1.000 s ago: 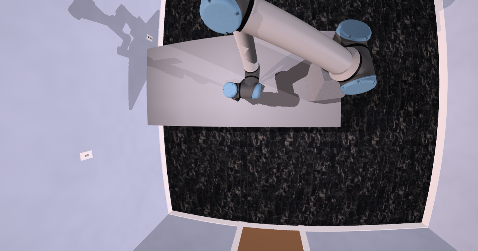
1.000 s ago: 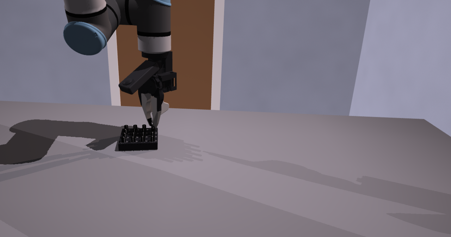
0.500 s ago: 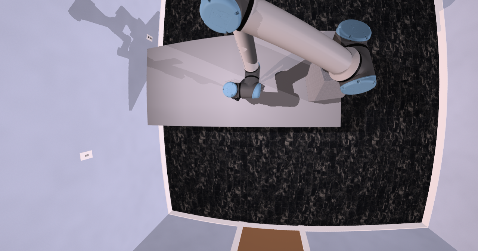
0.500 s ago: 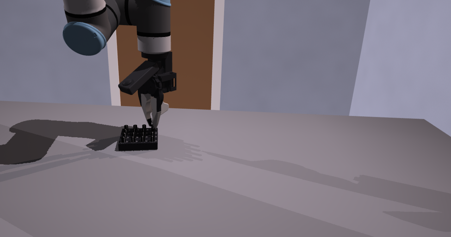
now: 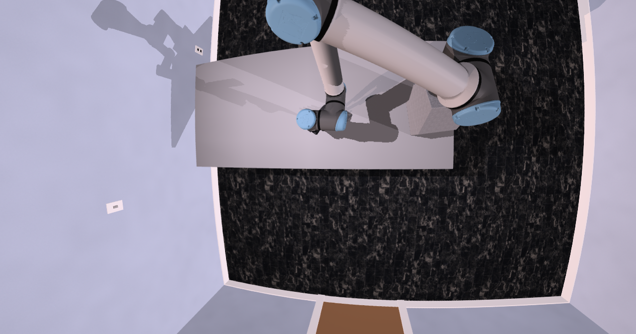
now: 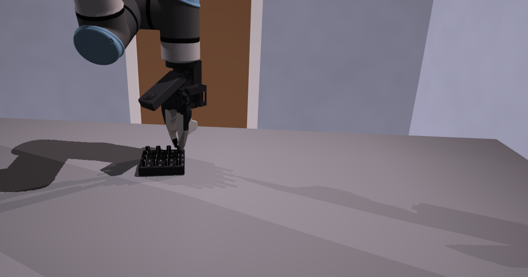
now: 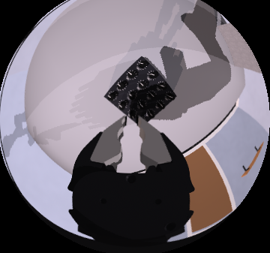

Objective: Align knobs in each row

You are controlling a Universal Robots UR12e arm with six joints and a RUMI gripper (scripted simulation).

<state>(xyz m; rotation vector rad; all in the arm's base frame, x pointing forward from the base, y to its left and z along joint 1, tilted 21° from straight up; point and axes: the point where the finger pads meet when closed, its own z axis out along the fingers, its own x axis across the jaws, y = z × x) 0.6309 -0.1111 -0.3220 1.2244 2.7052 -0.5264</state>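
Note:
The black knob box [image 6: 161, 170] [image 7: 142, 74] sits on the table, with rows of upright black knobs. Its marks and letters are too small to read, and I cannot tell which knobs point differently. My gripper [image 6: 178, 146] [image 7: 131, 116] points down at the box's corner knob [image 7: 133, 114], at the far right of the box in the exterior view. The fingertips stand slightly apart at about the height of that knob's top, a narrow gap showing between them. I cannot see them pressing on it. In the top view the arm hides the box and the fingers.
The grey table [image 5: 249, 140] [image 6: 280, 216] [image 7: 75, 39] carries the box. A block-shaped pedestal [image 5: 422, 114] stands at the table's right end in the top view, near the arm's base. The arm's shadow falls over and beside the box. A brown door [image 6: 225, 72] [image 7: 210, 189] is beyond the table.

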